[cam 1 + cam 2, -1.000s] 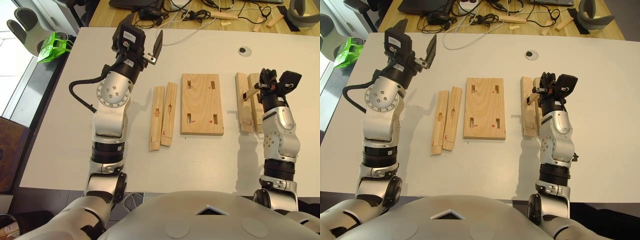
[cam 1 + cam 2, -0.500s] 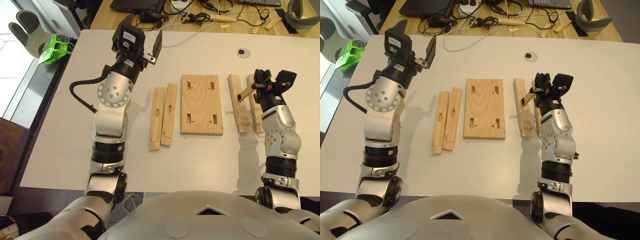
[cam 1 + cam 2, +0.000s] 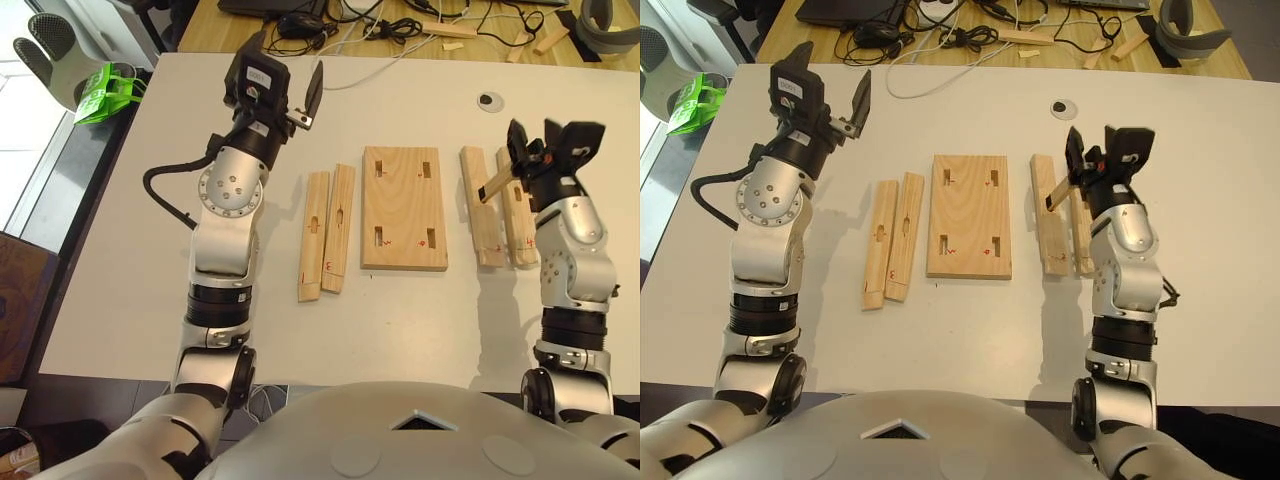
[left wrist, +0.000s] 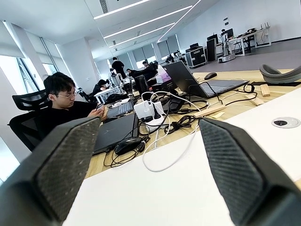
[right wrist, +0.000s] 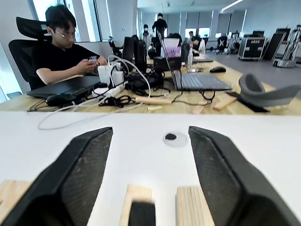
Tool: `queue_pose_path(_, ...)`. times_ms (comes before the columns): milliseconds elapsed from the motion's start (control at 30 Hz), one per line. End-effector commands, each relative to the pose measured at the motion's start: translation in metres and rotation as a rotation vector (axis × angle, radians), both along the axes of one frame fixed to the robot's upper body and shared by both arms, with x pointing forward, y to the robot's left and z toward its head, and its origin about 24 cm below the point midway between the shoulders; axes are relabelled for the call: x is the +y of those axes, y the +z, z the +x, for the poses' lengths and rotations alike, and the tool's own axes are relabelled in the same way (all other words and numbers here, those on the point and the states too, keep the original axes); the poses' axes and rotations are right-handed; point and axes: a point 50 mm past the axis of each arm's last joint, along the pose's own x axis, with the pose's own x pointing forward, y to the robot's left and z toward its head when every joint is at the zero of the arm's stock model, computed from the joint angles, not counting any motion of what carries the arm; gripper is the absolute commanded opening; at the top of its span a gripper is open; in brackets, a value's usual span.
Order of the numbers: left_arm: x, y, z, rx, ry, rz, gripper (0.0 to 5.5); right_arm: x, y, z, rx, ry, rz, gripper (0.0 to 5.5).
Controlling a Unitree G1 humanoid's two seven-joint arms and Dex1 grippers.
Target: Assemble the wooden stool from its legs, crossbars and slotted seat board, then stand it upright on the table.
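The bench (image 3: 420, 330) spreads wide under both tools, parts laid flat for building. The seat board (image 3: 404, 208) lies slots up between the two tools, nearer the right one, probably parked there until the legs are ready.

Two legs (image 3: 327, 233) lie side by side, touching, just inboard of the left tool (image 3: 832, 78). That tool hangs high with its fingers spread, gripping nothing, seemingly waiting its turn.

Two more legs (image 3: 478, 205) sit right under the right tool (image 3: 553, 137), and its fingers are splayed wide too, nothing in them.

A crossbar (image 3: 497, 182) pokes up at a slant from the leg on that tool's inboard side, top end pointing toward the tool. I'd say it is seated in the slot, though how deep I cannot tell.

A second ago that right tool was low over these legs, fingers close together. Now it is up and let go, and the pair has parted a little.
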Motion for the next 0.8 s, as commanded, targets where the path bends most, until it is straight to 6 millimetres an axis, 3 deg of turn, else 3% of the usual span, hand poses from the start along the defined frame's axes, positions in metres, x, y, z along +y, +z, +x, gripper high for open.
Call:
queue_pose_path(33, 0.0, -0.006, 0.0, 0.017, 0.013, -0.001, 3.84, -0.004, 0.062, 0.013, -0.172, 0.009, -0.064, 3.19)
queue_pose_path(133, 0.0, -0.007, -0.001, 0.019, 0.012, -0.002, 3.84, -0.017, 0.105, 0.02, -0.29, -0.051, -0.066, 3.19)
queue_pose_path(200, 0.002, -0.008, -0.001, 0.022, 0.015, 0.0, 3.84, -0.02, 0.106, 0.02, -0.266, -0.055, -0.019, 3.19)
queue_pose_path(233, 0.002, -0.008, -0.001, 0.024, 0.015, 0.0, 3.84, -0.019, 0.09, 0.021, -0.186, -0.039, 0.014, 3.19)
queue_pose_path(333, 0.0, -0.008, -0.002, 0.028, 0.008, -0.002, 3.84, -0.018, 0.013, 0.019, 0.133, -0.009, 0.08, 3.19)
queue_pose_path(367, -0.001, -0.008, -0.002, 0.028, 0.005, -0.004, 3.84, -0.017, -0.005, 0.016, 0.205, 0.005, 0.089, 3.19)
queue_pose_path(433, -0.001, -0.007, -0.002, 0.029, 0.004, -0.005, 3.84, -0.018, -0.018, 0.014, 0.254, 0.0, 0.098, 3.19)
queue_pose_path(667, 0.001, -0.009, -0.003, 0.038, 0.014, -0.006, 3.84, -0.013, 0.009, 0.02, 0.12, 0.0, 0.114, 3.19)
queue_pose_path(800, 0.001, -0.009, -0.002, 0.037, 0.019, -0.009, 3.84, -0.002, 0.05, 0.015, -0.088, 0.06, 0.073, 3.19)
